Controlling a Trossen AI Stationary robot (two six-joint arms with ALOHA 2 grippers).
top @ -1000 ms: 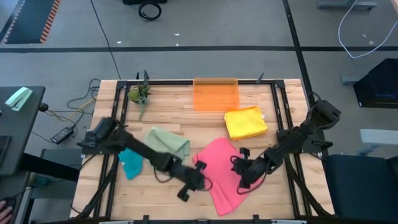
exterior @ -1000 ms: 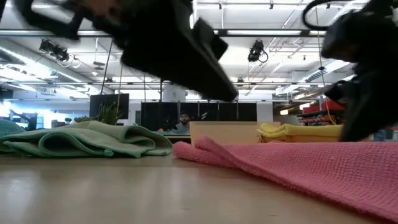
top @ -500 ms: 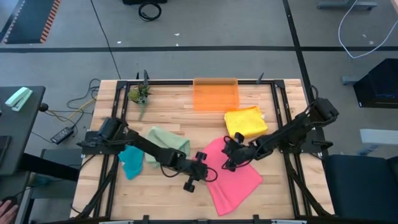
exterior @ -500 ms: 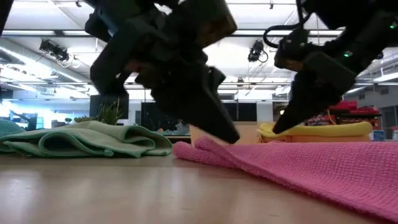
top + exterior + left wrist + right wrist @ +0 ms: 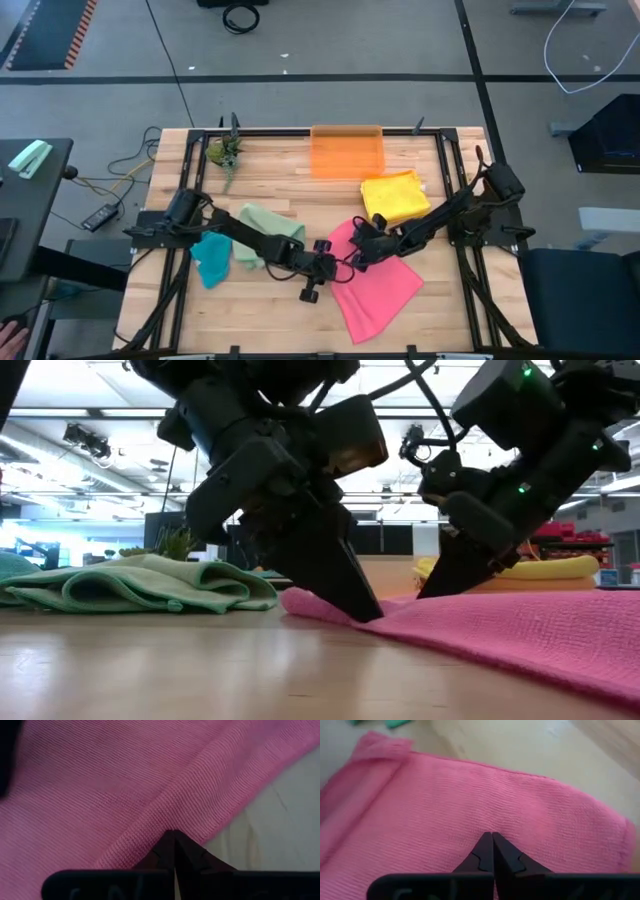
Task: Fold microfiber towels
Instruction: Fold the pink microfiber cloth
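A pink microfiber towel (image 5: pixel 382 292) lies spread on the wooden table, one corner pointing toward the near edge. My left gripper (image 5: pixel 332 268) is shut at the towel's left edge (image 5: pixel 300 600). My right gripper (image 5: pixel 356 258), also shut, has its tips down on the towel's surface just to the right. A sage green towel (image 5: pixel 270 228) and a teal one (image 5: pixel 210 262) lie crumpled on the table at the left. A folded yellow towel (image 5: pixel 395 197) lies behind the pink one. My left gripper pinches the pink towel's edge (image 5: pixel 150 827) between its fingertips (image 5: pixel 187 851), slanting down from the table's left. One layer or several, I cannot tell. The towel lies on the table. My right gripper touches the towel's upper surface (image 5: pixel 492 820) with its shut fingertips (image 5: pixel 506 854), slanting down from the right.
A translucent orange bin (image 5: pixel 347 152) stands at the far edge, with a small plant (image 5: pixel 225 152) at the far left. Bare wood lies along the near edge on both sides of the pink towel.
My right gripper has moved toward the table's left and far side across the pink towel and come down onto it. My left gripper has moved a little toward the far right and sunk to the towel's left edge.
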